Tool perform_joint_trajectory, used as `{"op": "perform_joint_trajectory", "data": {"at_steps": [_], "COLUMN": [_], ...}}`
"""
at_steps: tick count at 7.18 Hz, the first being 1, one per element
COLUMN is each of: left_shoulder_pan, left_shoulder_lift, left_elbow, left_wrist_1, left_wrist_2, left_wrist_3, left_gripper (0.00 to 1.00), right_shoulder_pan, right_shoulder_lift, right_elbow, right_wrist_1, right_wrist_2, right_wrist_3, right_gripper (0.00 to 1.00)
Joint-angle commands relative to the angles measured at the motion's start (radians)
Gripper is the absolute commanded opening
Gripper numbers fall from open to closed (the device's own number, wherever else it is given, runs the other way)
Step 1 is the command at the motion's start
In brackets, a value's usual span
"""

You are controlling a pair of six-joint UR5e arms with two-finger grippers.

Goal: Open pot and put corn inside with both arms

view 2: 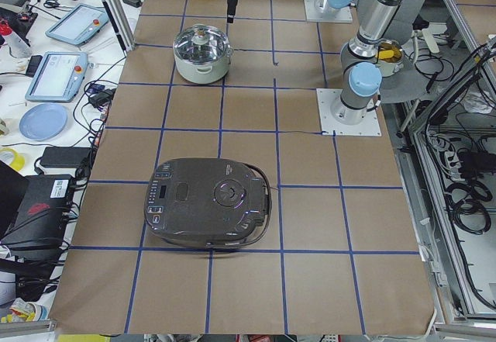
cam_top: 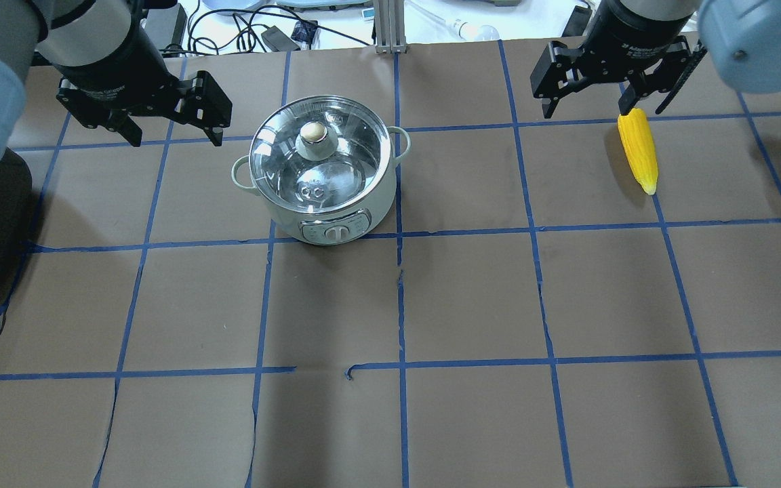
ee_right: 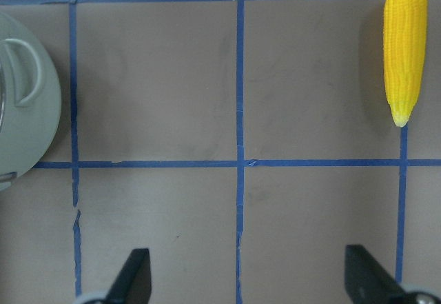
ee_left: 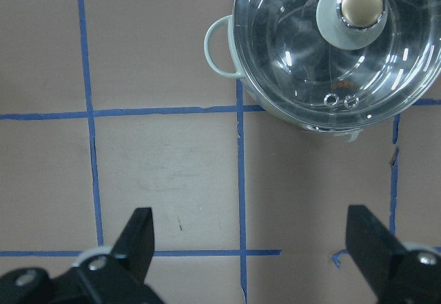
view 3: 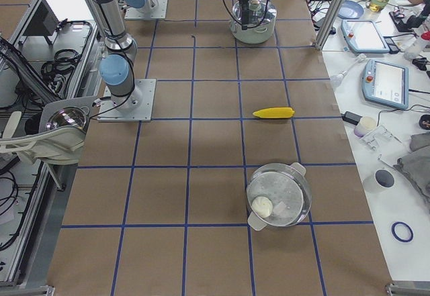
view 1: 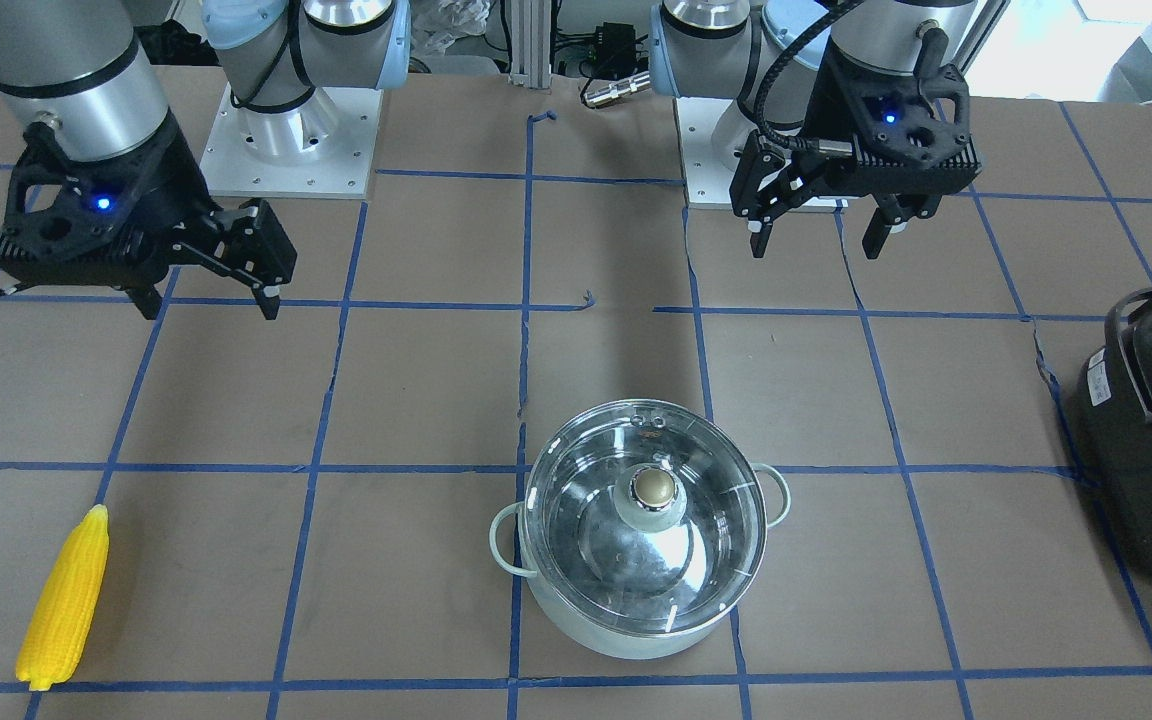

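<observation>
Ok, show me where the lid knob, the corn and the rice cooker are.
lid knob [view 1: 654, 487], front-facing view, on its gold-coloured top.
corn [view 1: 64, 600], front-facing view, middle of the cob.
rice cooker [view 2: 208, 202], left side view, on its dark lid.

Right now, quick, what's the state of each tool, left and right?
Left tool: open, holding nothing.
Right tool: open, holding nothing.
</observation>
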Motion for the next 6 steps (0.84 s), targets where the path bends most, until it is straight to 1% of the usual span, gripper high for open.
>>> {"op": "perform_joint_trajectory", "data": {"at_steps": [1, 2, 3, 4, 5, 6], "left_shoulder_pan": [0.001, 0.001, 0.001, 0.001, 0.000, 0.003], "left_shoulder_lift": [0.000, -0.001, -0.001, -0.001, -0.003, -0.003], "left_elbow": [0.000, 0.000, 0.000, 0.000, 0.000, 0.000], "left_wrist_1": [0.001, 0.001, 0.001, 0.003, 0.003, 0.003], "left_wrist_2": [0.000, -0.001, -0.003, -0.003, -0.003, -0.003], "left_wrist_3": [0.000, 0.000, 0.000, 0.000, 0.000, 0.000], "left_gripper": [1.00, 1.00, 1.00, 1.00, 1.00, 1.00], "right_shoulder_pan": [-0.084, -0.104, -0.133, -0.170, -0.193, -0.223], "right_shoulder_lift": [0.074, 0.135, 0.190, 0.204, 0.248, 0.270], "right_elbow": [0.001, 0.006, 0.000, 0.007, 0.001, 0.003], "right_wrist_1": [-0.100, -0.129, -0.214, -0.230, -0.235, -0.261], "right_wrist_2": [-0.008, -0.011, -0.013, -0.013, -0.010, -0.006], "right_wrist_3": [-0.036, -0.041, -0.079, -0.088, -0.129, -0.137], "right_gripper": [1.00, 1.00, 1.00, 1.00, 1.00, 1.00]}}
